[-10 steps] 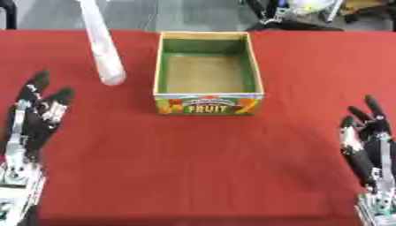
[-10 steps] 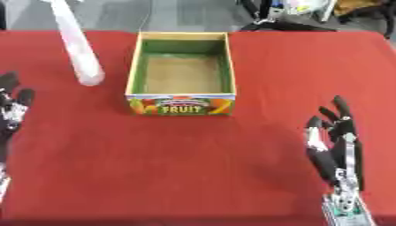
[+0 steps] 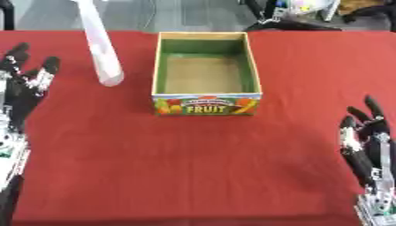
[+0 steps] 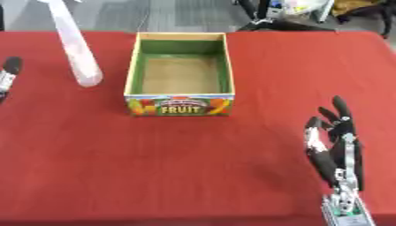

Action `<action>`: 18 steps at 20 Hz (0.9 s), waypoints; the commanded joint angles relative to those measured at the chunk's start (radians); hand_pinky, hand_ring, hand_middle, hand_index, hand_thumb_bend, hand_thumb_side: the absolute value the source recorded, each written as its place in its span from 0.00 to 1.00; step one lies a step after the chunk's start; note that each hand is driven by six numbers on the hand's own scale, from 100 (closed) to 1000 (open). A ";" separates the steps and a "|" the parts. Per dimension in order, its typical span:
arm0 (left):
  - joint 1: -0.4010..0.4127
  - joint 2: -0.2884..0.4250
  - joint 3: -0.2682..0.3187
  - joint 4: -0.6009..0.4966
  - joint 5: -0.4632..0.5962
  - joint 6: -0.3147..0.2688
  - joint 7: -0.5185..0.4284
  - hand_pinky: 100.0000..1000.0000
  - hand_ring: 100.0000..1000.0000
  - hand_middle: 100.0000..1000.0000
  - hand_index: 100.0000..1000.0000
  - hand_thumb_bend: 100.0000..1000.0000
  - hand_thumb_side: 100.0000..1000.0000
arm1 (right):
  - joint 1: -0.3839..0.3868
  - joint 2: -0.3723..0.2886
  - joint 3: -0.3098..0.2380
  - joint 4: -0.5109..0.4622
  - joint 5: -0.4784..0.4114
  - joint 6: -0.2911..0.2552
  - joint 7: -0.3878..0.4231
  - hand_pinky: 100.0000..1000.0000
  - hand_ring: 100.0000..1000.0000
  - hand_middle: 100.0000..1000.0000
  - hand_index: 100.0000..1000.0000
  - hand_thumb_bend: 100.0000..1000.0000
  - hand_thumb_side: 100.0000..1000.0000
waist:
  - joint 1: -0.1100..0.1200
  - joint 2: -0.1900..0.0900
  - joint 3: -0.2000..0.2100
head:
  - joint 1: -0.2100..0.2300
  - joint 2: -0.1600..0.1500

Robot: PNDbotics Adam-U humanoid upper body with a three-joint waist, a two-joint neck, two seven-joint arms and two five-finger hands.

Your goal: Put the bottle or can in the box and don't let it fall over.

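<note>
Although its top runs out of view at the upper edge, the tall pale translucent bottle (image 3: 99,48) stands upright on the red tablecloth (image 3: 193,163), just left of the open cardboard fruit box with green inner walls (image 3: 206,73) and apart from it. Only the left eye view shows most of the left hand (image 3: 24,88), fingers straight and spread; the other catches a fingertip. Low at right, the right hand (image 4: 334,148) rests with fingers spread, pointing up.

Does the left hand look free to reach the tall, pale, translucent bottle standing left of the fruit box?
Probably yes. The left hand is open at the left edge, and only bare red tablecloth lies between it and the tall pale translucent bottle. The green-lined fruit box stands on the bottle's far side.
</note>
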 commanded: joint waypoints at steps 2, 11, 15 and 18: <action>-0.096 0.058 -0.022 0.141 0.050 -0.009 0.016 0.88 1.00 0.94 0.90 0.70 0.54 | -0.006 -0.018 0.002 -0.009 -0.008 -0.002 0.006 0.77 0.86 1.00 0.96 0.00 0.41 | -0.001 -0.015 -0.008 | 0.001 -0.011; -0.301 0.088 -0.090 0.443 0.132 -0.090 -0.023 0.88 1.00 0.94 0.90 0.72 0.54 | -0.011 -0.017 0.011 -0.010 -0.015 -0.002 0.016 0.77 0.86 1.00 0.96 0.00 0.41 | -0.004 -0.011 -0.029 | 0.006 -0.018; -0.374 0.095 -0.109 0.536 0.132 -0.120 -0.031 0.88 1.00 0.94 0.90 0.72 0.55 | -0.018 -0.015 0.017 -0.010 -0.018 -0.002 0.021 0.77 0.86 1.00 0.96 0.00 0.41 | -0.005 -0.006 -0.043 | 0.011 -0.023; -0.415 0.098 -0.120 0.586 0.121 -0.134 -0.040 0.88 1.00 0.93 0.90 0.72 0.54 | -0.023 -0.014 0.023 -0.010 -0.021 -0.002 0.027 0.78 0.86 1.00 0.96 0.00 0.41 | -0.006 -0.002 -0.054 | 0.014 -0.027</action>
